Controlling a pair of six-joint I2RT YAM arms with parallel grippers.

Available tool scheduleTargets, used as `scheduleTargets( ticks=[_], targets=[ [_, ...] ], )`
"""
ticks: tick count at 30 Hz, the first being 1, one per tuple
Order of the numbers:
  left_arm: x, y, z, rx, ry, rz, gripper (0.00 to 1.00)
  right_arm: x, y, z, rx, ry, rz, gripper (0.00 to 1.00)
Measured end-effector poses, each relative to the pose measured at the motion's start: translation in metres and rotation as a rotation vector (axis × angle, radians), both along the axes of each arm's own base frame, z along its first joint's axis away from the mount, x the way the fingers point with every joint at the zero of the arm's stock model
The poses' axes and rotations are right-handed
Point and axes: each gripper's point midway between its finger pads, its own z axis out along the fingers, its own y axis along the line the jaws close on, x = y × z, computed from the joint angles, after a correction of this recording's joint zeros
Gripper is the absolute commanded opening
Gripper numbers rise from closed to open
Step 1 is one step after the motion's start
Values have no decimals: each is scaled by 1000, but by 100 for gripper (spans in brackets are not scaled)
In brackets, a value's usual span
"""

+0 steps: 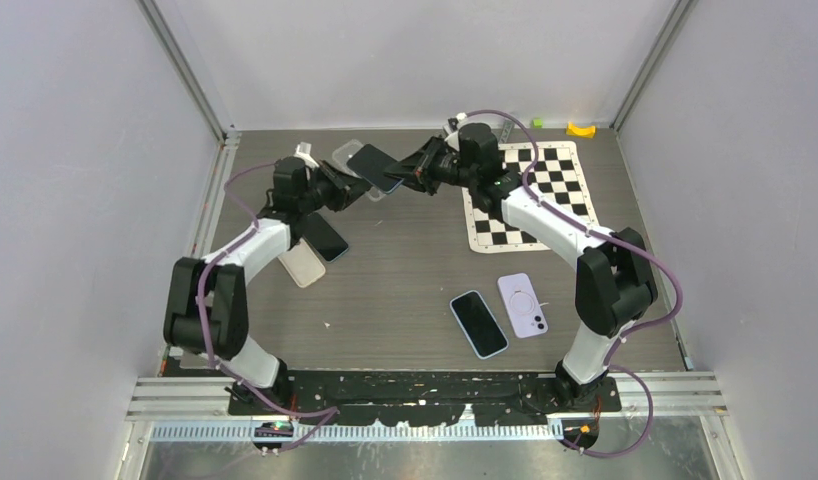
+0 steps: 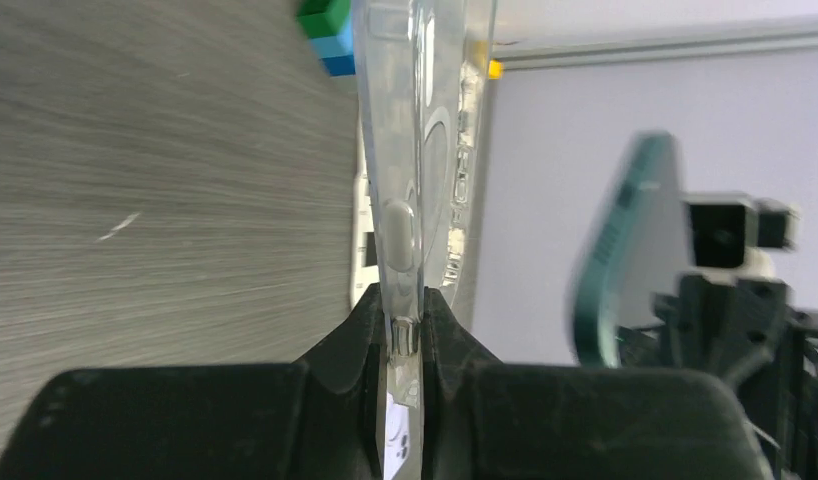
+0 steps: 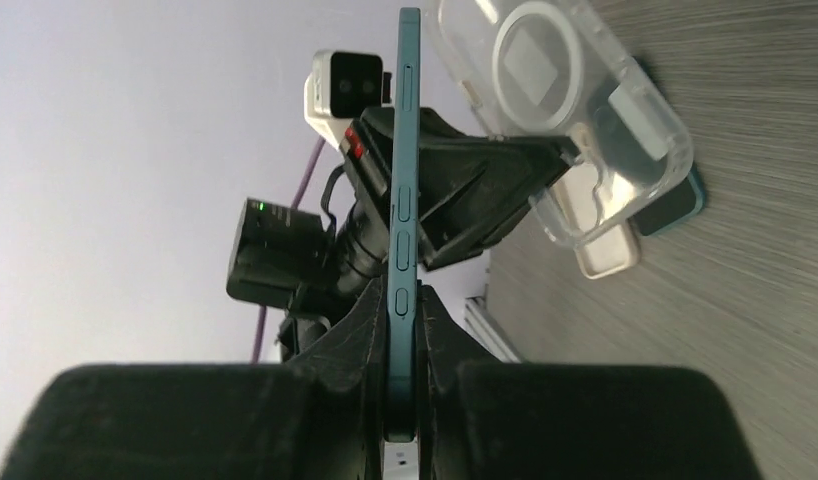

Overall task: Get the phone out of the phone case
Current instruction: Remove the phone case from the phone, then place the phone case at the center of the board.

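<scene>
**Holding the phone (image 1: 373,166) and the clear case (image 1: 343,153) apart, one in each pincer**

The phone is clamped by its near end in the right pincer (image 3: 403,310), raised above the table (image 1: 415,270). The emptied case is gripped at one edge by the left pincer (image 2: 405,320).

Below the left pincer, a dark phone (image 1: 325,237) and a beige case (image 1: 303,265) lie on the table. A checkerboard mat (image 1: 530,195) lies beneath the right arm. A black phone (image 1: 479,323) and a lilac case (image 1: 522,304) rest well apart from both pincers.

From above, phone and case overlap. A gap between them is shown by both wrist views; in the left one the phone appears blurred.

In the right wrist view the phone is seen edge-on, side buttons toward the camera. Its long axis runs straight out from the right pincer toward the left one. The case instead sits crosswise in the left pincer.
</scene>
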Motion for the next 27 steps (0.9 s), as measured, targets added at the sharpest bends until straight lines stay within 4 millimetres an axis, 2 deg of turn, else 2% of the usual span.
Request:
scheduleTargets(
  ticks=[5, 8, 10, 12, 16, 17, 22, 27],
  targets=[
    [13, 3, -64, 43, 169, 10, 0, 7, -11, -22, -93, -25, -21, 1],
    [14, 2, -101, 56, 271, 10, 1, 21, -17, -40, -146, -44, -38, 1],
    [15, 1, -122, 62, 328, 6, 7, 38, -19, -58, -186, -45, -50, 1],
    [17, 0, -136, 66, 369, -1, 19, 55, -22, -81, -224, -30, -61, 1],
    [20, -2, -148, 79, 423, -9, 55, 82, -26, -127, -290, 16, -71, 1],
    [20, -1, -148, 83, 434, -9, 59, 87, -27, -137, -305, 26, -71, 1],
    [18, 1, -146, 102, 486, -3, 69, 112, -29, -174, -352, 40, -62, 2],
    [8, 5, -153, 139, 553, 3, 77, 121, -21, -193, -361, 32, -26, 11]
  ],
)
